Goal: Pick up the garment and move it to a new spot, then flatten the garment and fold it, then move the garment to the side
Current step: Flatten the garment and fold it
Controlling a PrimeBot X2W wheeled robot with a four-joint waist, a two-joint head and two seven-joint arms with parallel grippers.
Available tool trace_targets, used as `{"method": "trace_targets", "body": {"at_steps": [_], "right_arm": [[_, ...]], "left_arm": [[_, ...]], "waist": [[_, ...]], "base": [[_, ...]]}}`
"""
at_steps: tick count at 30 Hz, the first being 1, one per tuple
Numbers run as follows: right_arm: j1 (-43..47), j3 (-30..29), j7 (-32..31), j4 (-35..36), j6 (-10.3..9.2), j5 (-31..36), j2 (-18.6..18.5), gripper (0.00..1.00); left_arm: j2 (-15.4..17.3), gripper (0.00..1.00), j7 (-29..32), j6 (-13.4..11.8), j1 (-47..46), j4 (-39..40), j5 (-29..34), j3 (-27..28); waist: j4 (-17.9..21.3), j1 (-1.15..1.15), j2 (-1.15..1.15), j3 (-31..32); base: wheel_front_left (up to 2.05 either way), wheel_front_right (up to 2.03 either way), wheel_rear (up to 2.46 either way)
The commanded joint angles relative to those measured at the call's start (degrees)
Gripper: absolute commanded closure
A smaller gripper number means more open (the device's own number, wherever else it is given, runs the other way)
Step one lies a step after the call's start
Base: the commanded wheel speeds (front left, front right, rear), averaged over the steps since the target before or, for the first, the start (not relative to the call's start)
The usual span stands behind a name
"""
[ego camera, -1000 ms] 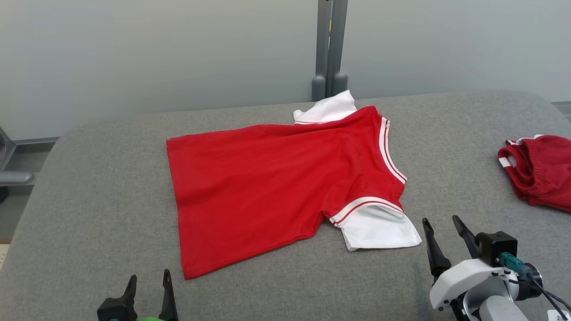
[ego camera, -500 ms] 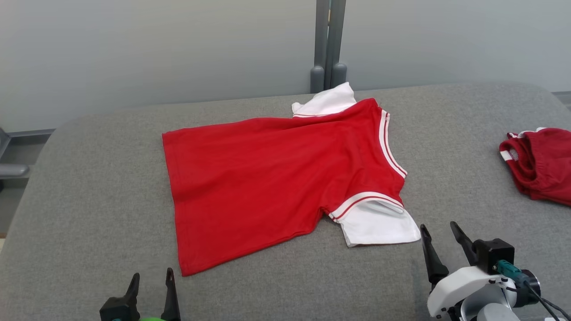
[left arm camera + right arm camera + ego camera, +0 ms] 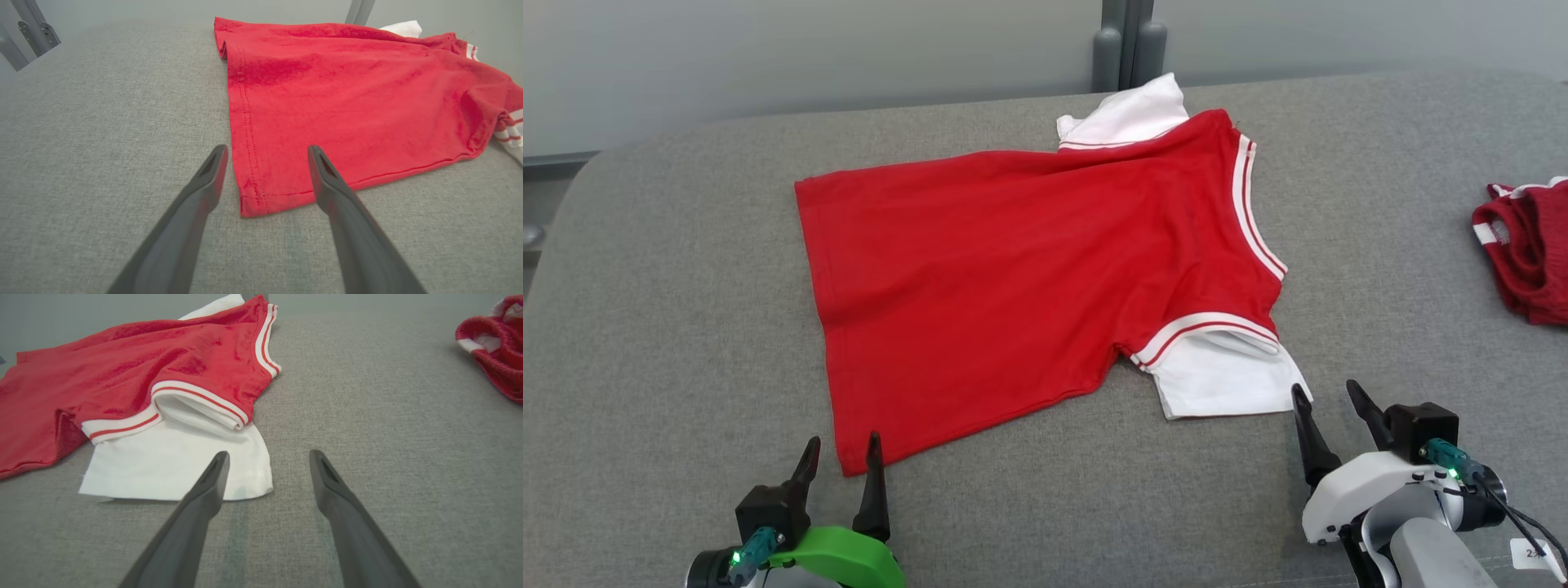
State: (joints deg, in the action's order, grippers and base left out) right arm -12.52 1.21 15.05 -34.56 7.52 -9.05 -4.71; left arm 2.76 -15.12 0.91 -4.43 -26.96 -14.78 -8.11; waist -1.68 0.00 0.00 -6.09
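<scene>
Garment (image 3: 1013, 269) runs nine-to-three, hem corner (image 3: 849, 465) at twelve between the fingers of the open left pincer (image 3: 843, 441), white sleeve (image 3: 1225, 384) at eleven of the open right pincer (image 3: 1325, 388).

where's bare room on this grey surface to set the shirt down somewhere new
Widest bare patch: the grey surface left of the red shirt. Another lies between its striped collar and the dark red garment at the right edge. A near strip runs between the left gripper and right gripper. Tight: white sleeve by the right gripper.
</scene>
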Motion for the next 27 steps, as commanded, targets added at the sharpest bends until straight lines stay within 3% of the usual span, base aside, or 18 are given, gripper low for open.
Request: {"method": "trace_targets", "body": {"at_steps": [1,20,25,27], "right_arm": [[-1.0,-0.6,0.2,-0.9,-0.07,-0.5,0.1,0.00],[-5.0,2.2,-0.2,-9.0,-0.02,-1.7,1.0,0.03],[-5.1,3.7,-0.3,-10.5,-0.01,-1.9,0.8,1.00],[-5.0,3.8,-0.3,-10.6,-0.04,-2.1,0.4,1.00]], "left_arm": [[0.3,0.00,0.0,-0.4,-1.2,-0.1,-0.5,-0.4],[0.3,0.00,0.0,0.3,-3.5,-0.8,-0.2,-0.5],[0.3,0.00,0.0,1.0,-4.0,-1.5,-1.5,-1.3],[0.3,0.00,0.0,1.3,-4.4,-1.9,-2.2,-1.6]], "waist": [[-0.7,0.00,0.00,-3.0],[-2.0,0.00,0.00,-5.8],[-2.0,0.00,0.00,-5.9],[-2.0,0.00,0.00,-5.9]], "base": [[0.00,0.00,0.00],[0.00,0.00,0.00],[0.00,0.00,0.00],[0.00,0.00,0.00]]}}
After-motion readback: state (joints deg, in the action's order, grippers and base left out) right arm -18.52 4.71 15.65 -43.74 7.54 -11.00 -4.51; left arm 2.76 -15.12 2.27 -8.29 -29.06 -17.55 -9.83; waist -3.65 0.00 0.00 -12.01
